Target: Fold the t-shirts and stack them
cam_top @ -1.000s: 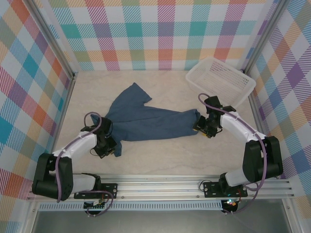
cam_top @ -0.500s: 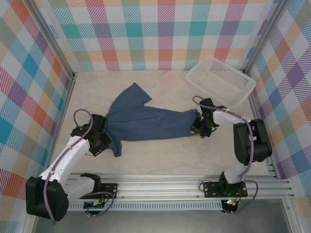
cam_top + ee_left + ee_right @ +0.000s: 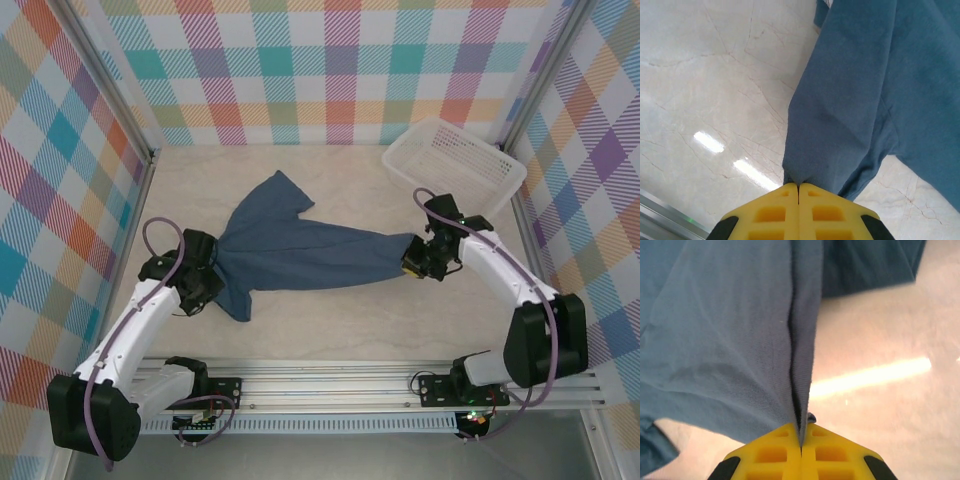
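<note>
Right arm has swung outward, jaws pinching t-shirt.

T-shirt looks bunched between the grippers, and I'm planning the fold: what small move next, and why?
Probably lift and draw both ends apart to spread it: the left gripper and right gripper are each shut on an end of the t-shirt, which lies bunched and narrow.

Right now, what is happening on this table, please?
One dark blue t-shirt is held at both ends. The left tool is shut on its left end and the right tool is shut on its right end. The cloth lies stretched across the table, bunched and not yet folded. The white basket stands at the far right corner, apart from the shirt.
</note>
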`<state>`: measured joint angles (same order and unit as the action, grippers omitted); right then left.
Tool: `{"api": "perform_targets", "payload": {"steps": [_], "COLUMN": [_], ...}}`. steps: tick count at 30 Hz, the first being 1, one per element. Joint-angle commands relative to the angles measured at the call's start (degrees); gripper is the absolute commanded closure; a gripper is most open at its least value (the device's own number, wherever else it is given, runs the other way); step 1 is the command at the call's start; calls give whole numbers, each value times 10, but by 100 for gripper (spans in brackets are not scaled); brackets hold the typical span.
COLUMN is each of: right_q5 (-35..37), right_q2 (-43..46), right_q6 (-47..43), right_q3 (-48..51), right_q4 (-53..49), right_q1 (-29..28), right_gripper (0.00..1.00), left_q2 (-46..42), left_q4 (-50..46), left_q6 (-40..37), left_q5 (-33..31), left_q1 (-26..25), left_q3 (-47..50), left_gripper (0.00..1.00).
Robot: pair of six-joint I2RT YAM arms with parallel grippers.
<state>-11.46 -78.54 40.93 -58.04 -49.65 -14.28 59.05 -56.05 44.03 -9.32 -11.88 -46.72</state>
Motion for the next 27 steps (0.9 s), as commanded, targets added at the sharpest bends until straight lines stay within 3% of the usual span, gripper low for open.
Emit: {"api": "perform_targets", "payload": {"steps": [1,9,12,15,17,22,24,27], "right_q5": [-43,-141,-165,-135,-108,-12,34,77], "right_q2": [13,57,38,-19,-74,-184,-184,-117], "right_q6": [-23,-52,-49,-42,-33,-16,-19,-30], "right_q3": [-26,-19,35,46,23,-48,-64,-46], "right_q4": [-145,-283,-261,-192,-145,-72,-67,-70], "right_q1": [-2,-2,-2,2,6,8,8,5], "right_gripper": [100,100,100,100,94,66,57,54], "left_q2": [0,5,6,12,17,28,28,24], "left_q4": [-24,-32,-30,-21,-17,-11,-11,-17], "left_q6": [-16,-32,-32,-32,-29,-30,-32,-34], "left_q5": [-35,-49,-46,-37,-35,-32,-32,-32], "left_q1": [-7,-6,-6,-6,-6,-6,-6,-6], "left_q3": [-25,-39,-34,-30,-30,-37,-41,-44], "left_gripper": [100,100,100,100,100,100,100,100]}}
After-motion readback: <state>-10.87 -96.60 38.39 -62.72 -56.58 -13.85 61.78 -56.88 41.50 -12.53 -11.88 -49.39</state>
